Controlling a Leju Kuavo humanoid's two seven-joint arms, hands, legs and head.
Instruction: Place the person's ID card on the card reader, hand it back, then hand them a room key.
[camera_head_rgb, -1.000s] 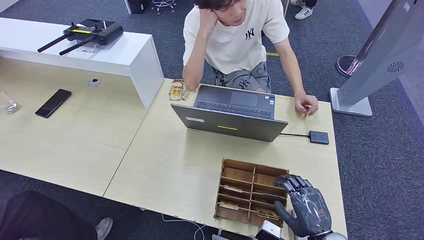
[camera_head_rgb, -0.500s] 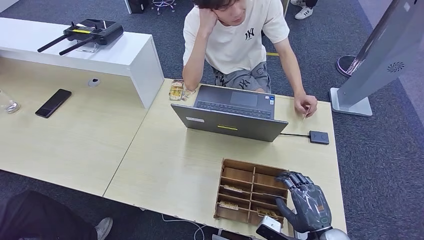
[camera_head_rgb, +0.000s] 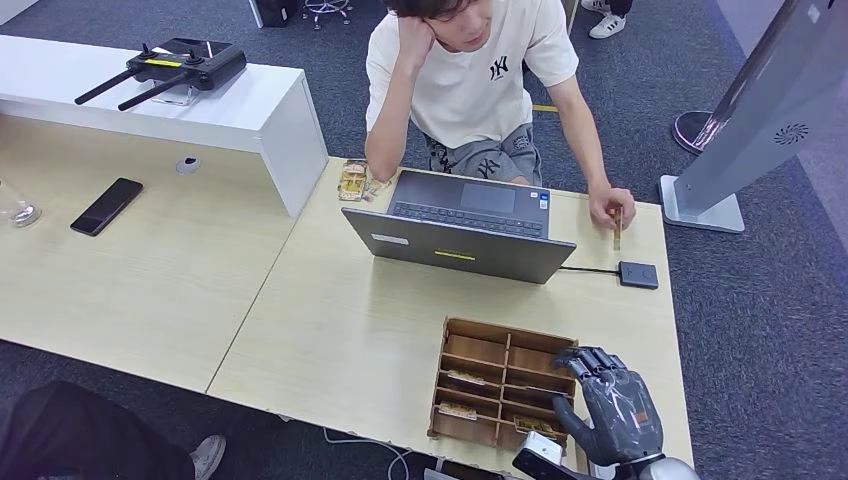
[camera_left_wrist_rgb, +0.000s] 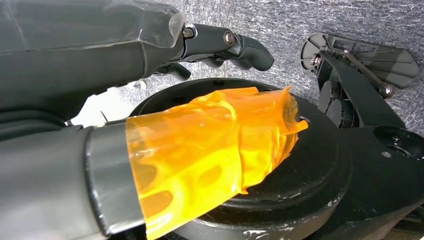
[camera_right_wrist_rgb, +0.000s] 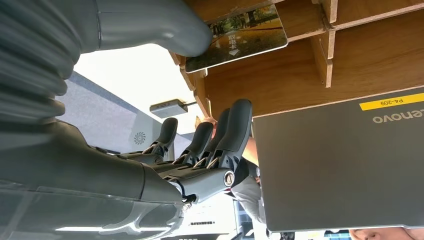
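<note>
My right hand (camera_head_rgb: 612, 405) hovers with fingers spread over the right side of the wooden card organizer (camera_head_rgb: 490, 343) at the table's near edge. In the right wrist view its thumb (camera_right_wrist_rgb: 165, 30) touches the edge of a room key card (camera_right_wrist_rgb: 245, 32) lying in a compartment; the fingers (camera_right_wrist_rgb: 235, 130) stay apart from it. More key cards (camera_head_rgb: 463, 378) lie in other slots. The black card reader (camera_head_rgb: 637, 274) sits right of the laptop. The person's hand (camera_head_rgb: 605, 205) holds the ID card (camera_head_rgb: 617, 228) just beyond it. My left hand (camera_left_wrist_rgb: 125, 150) hangs down, orange tape on its thumb, holding nothing.
An open grey laptop (camera_head_rgb: 460, 250) stands between the person and the organizer, cabled to the reader. A black phone (camera_head_rgb: 106, 206) lies far left. A controller (camera_head_rgb: 180, 65) rests on the raised white counter (camera_head_rgb: 250, 115). A kiosk stand (camera_head_rgb: 760, 110) is on the floor at right.
My right hand stayed nearly in place over the organizer. The person turned the ID card more upright in their fingers.
</note>
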